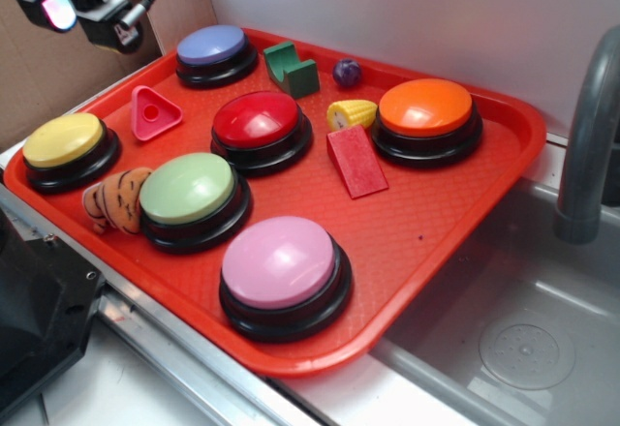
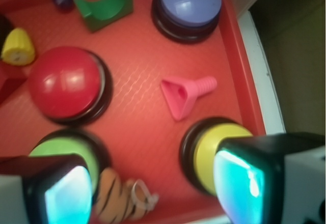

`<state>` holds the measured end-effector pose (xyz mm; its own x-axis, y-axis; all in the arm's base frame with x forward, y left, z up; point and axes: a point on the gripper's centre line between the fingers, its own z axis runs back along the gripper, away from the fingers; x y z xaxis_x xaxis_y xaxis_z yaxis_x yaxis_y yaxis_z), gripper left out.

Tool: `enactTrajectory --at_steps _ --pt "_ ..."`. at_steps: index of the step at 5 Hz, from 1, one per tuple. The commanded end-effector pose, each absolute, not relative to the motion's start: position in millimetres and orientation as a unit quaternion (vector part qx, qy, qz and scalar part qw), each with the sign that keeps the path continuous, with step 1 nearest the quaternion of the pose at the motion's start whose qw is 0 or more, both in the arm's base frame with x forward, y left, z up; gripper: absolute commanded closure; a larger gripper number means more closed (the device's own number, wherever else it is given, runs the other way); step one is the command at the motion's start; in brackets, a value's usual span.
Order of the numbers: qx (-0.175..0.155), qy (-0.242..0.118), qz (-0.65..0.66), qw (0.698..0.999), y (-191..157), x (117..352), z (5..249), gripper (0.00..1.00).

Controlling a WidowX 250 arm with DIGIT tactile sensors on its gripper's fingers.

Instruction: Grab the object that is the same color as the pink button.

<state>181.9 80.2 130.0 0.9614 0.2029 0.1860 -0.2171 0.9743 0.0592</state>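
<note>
Red tray (image 1: 465, 203) of dome buttons beside a grey sink (image 1: 523, 349).

The pink triangle (image 1: 155, 113) lies on the tray's far left, between the yellow button (image 1: 64, 142) and red button (image 1: 258, 121). The tool (image 2: 153, 188) hovers released above, apparently touching nothing. The pink button (image 1: 281, 263) sits nearest.

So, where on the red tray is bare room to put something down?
The widest bare patch on the red plastic tray lies between the red wedge block, round orange dome button and pale pink dome button. The left half is crowded with buttons.
</note>
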Motion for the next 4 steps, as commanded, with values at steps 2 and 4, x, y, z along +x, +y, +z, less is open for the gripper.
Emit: enactTrajectory --at_steps 2,4 --pt "0.051 -0.109 0.128 0.984 114 213 69 0.0" --pt "0.055 -0.082 0.141 0.985 118 213 45 0.0"
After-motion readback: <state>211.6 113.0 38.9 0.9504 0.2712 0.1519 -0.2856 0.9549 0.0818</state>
